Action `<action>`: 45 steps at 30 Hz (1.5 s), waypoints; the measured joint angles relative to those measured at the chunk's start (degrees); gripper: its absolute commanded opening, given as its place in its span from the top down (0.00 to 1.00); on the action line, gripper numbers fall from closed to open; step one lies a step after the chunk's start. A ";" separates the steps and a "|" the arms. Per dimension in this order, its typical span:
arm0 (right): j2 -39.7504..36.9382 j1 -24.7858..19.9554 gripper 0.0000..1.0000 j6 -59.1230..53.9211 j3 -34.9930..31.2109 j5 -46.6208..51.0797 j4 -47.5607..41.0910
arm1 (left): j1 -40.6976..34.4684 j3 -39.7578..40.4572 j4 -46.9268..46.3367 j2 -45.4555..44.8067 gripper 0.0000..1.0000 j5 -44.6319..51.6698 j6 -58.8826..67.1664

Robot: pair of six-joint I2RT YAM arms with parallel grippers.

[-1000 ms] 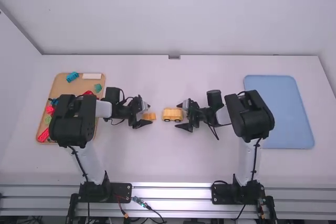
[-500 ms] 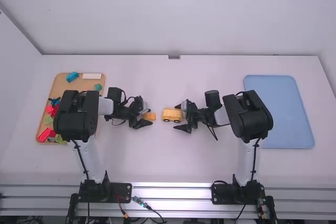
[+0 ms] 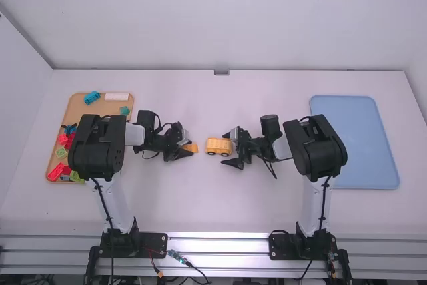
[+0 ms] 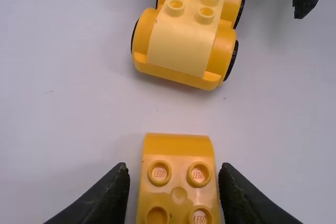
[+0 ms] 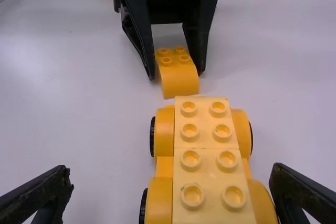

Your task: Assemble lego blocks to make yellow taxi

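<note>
On the table (image 3: 200, 211) sits a studded yellow car (image 5: 207, 179).

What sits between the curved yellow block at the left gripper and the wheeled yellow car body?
Just a short stretch of bare white table; the left wrist view shows it between the curved yellow block and the wheeled yellow car body.

matching left arm (image 3: 115, 206) and right arm (image 3: 312, 205), smooth white links (image 3: 135, 135), bulky rounded black joints (image 3: 97, 148), thin black cables (image 3: 103, 209), dark base plates (image 3: 153, 244), tapered black fingers (image 4: 111, 195)
</note>
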 measured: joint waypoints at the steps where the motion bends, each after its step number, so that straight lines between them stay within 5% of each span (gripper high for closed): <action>1: 0.00 0.00 0.01 0.00 0.00 0.28 -0.02 | 0.00 0.00 0.00 0.00 0.60 -0.02 0.04; 10: 0.00 0.00 0.01 -0.02 0.00 2.73 -0.15 | 0.00 0.00 0.17 0.00 0.75 -0.22 0.22; 16: 0.00 0.00 0.01 0.28 0.00 3.06 1.16 | 0.00 1.40 -3.13 0.00 0.98 -0.22 -1.33; 24: 0.00 2.32 0.01 3.69 0.00 5.73 4.28 | -0.02 5.20 -9.49 -1.29 0.98 -0.42 -2.03; 45: 6.64 4.74 0.02 12.92 0.50 9.88 17.11 | -5.57 -2.99 1.70 -15.54 0.98 -0.61 -6.40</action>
